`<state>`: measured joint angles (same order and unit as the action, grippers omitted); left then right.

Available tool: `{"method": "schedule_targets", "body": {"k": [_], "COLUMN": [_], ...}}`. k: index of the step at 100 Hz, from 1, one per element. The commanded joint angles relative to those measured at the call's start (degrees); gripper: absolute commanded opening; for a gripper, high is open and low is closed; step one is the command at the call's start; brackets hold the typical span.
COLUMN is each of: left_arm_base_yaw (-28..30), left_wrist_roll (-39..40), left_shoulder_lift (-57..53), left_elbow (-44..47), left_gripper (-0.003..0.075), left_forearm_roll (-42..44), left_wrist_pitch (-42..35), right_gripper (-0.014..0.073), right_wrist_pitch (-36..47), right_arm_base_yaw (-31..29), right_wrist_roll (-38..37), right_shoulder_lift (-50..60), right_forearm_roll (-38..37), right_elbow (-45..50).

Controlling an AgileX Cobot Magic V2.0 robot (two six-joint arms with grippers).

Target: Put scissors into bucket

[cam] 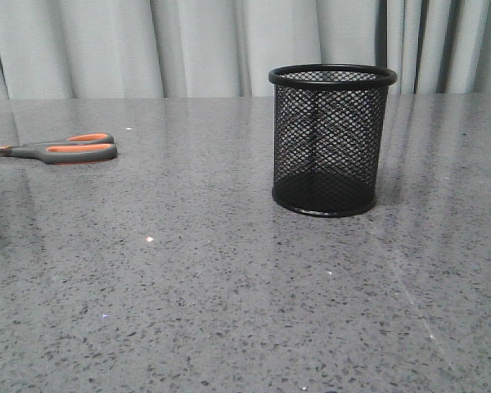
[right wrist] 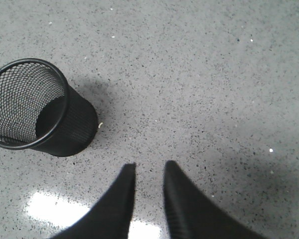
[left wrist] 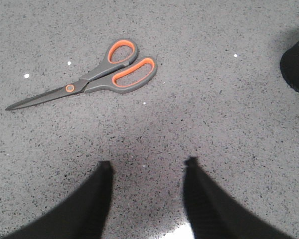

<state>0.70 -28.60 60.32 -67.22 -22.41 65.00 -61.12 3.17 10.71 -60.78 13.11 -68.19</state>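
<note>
Scissors [left wrist: 89,79] lie flat on the grey speckled table [cam: 229,286], blades shut: dark grey handles with orange linings, an orange pivot dot, slim grey blades tapering to a point. They sit ahead of the left gripper [left wrist: 148,167], well apart from it, handles nearer the jaws' centre line, tip angled away to one side. Left jaws stand open with a wide gap, nothing between them, bare table below. In the front view the scissors [cam: 61,149] rest near the table's left edge of frame, blade end cut off by the border. Bucket [cam: 332,141] stands upright right of centre, black wire mesh, solid rim and base, apparently empty, though the mesh makes the bottom hard to read. From the right wrist it sits [right wrist: 37,107] ahead and off to one side of the right gripper [right wrist: 149,169], near but not touching. Right jaws are parted only narrowly, holding nothing. A broad stretch of bare table separates scissors from bucket; a dark sliver of the bucket [left wrist: 296,62] shows at the left wrist frame's margin. Pale curtain [cam: 188,45] backs the far table edge.
</note>
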Motion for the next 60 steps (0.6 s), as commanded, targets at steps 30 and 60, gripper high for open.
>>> {"method": "schedule_targets", "body": {"k": [30,60], "left_arm_base_yaw": [-0.32,-0.32], "left_wrist_roll": [-5.53,-8.85], "left_shoulder_lift": [-0.69,8.80], "left_elbow": [-1.93,-8.26], "left_gripper": [0.0441,0.0442], "left_forearm_roll": [-2.15,-2.07], "left_wrist_pitch": [0.65,8.08], "right_gripper": [0.0437,0.0437], "right_wrist_pitch": [1.38,0.57], "right_arm_base_yaw": [-0.01,-0.01], "right_wrist_roll": [1.07,1.20], "right_shoulder_lift": [0.51,0.51], "right_forearm_roll": [0.90,1.02], "right_elbow": [-2.20,-2.20]}}
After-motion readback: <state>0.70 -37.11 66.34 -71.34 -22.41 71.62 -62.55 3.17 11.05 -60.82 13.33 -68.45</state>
